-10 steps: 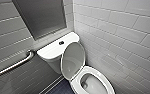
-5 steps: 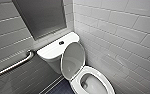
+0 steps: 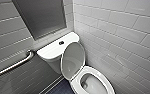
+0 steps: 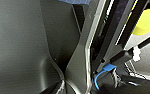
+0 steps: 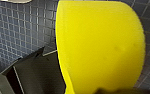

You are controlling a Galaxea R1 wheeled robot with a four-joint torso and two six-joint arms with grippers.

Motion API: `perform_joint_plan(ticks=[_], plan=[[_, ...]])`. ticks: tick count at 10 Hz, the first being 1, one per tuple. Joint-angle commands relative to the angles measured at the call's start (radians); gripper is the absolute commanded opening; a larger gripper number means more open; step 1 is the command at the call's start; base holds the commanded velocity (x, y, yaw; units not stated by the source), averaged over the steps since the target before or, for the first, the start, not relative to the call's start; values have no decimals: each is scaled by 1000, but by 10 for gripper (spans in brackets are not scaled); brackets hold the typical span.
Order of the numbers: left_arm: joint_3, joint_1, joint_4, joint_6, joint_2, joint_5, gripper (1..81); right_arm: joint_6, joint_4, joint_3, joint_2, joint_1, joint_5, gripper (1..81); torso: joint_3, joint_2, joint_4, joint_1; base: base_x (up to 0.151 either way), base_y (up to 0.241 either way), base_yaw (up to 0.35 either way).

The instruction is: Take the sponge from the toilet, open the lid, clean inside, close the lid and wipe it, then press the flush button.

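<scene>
Here the right gripper is clamping the yellow sponge, holding it above the dark tiled floor. The toilet is standing open, its lid leaning upright against the tank.

Lid upright on toilet, wall at right (grab rail left)
</scene>
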Motion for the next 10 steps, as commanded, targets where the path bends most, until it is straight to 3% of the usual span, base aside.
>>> perform_joint_plan(ticks=[1, 4, 5, 6, 8, 10], plan=[[166, -170, -128, 1, -112, 168, 811, -2, -109, -118, 74, -76, 53, 10, 0, 0, 0, 0, 0, 0, 0], [170, -299, -235, 1, -144, 203, 811, 2, -103, -204, 86, -130, 211, 10, 0, 0, 0, 0, 0, 0, 0], [172, -335, -266, 1, -153, 203, 811, 3, -105, -219, 93, -139, 214, 10, 0, 0, -52, 0, 0, 0, 0], [173, -379, -314, -1, -164, 203, 811, 3, -103, -246, 106, -150, 214, 10, 0, 0, -5, 0, 0, 0, 0], [189, -472, -394, 1, -185, 203, 811, 3, -106, -296, 139, -173, 214, 10, 0, 0, -20, 0, 0, 0, 0], [201, -563, -460, 1, -208, 194, 811, -2, -114, -346, 174, -210, 232, 10, 0, 0, -20, 0, 0, 0, 0]])
